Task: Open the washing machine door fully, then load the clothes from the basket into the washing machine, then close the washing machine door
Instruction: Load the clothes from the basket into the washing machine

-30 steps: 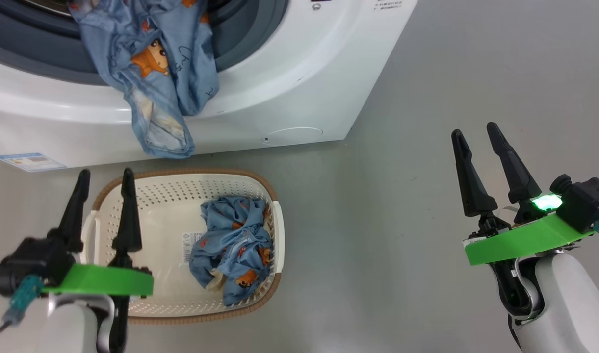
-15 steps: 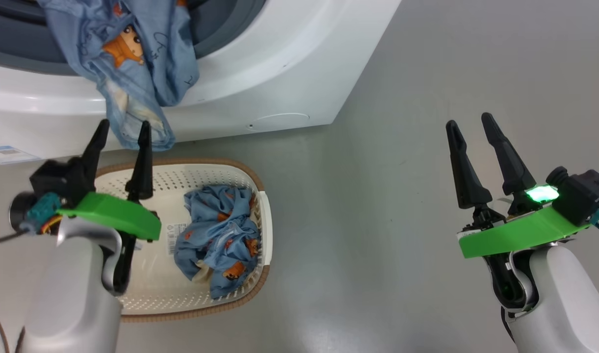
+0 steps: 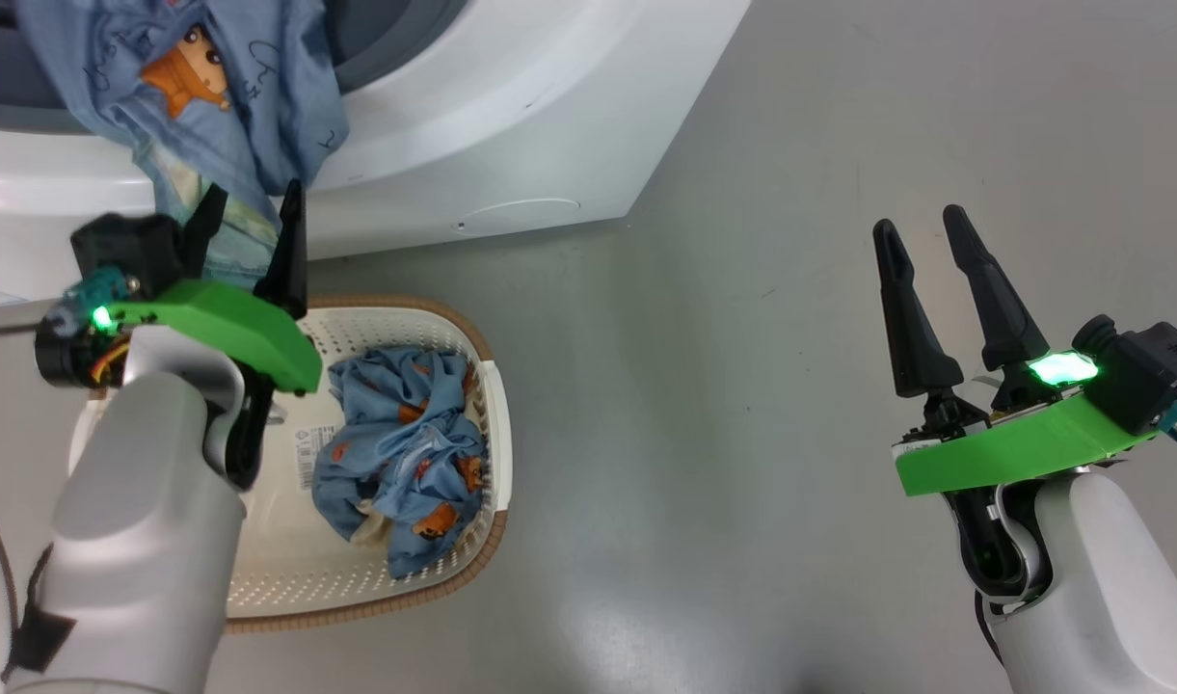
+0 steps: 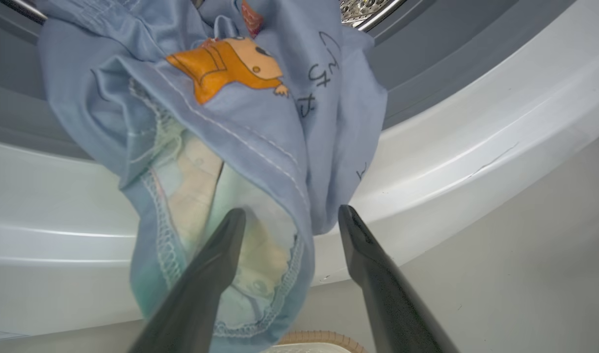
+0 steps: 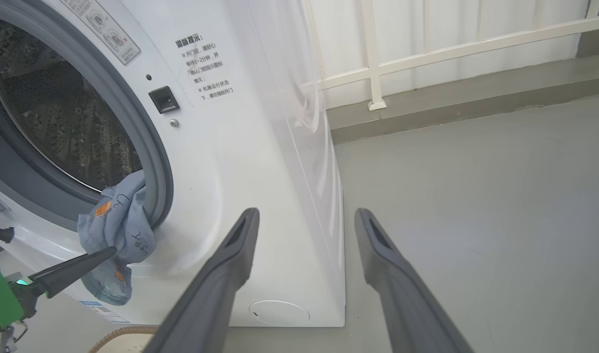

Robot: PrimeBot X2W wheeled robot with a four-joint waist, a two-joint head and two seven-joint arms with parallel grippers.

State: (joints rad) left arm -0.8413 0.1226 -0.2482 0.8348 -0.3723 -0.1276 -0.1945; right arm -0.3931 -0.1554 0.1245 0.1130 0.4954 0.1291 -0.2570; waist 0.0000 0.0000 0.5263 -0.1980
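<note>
One light-blue cartoon-print garment (image 4: 260,127) hangs from the white washing machine (image 4: 451,162), just before your wide left fingers (image 4: 216,274). Second garment (image 3: 400,463) in cream perforated plastic basket (image 3: 376,337). Right fingers (image 3: 908,318) wide, empty.

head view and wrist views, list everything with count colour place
washing machine: one, white, upper left of head view
hanging garment: one, light blue with orange figures, draped out of the drum opening
bunched garment: one, same print, inside the basket
basket: one, cream with brown rim, on floor before the machine
railing: one, white, beyond the machine
left end effector: one, black, open, at the hanging garment's hem
right end effector: one, black, open, above bare floor
</note>
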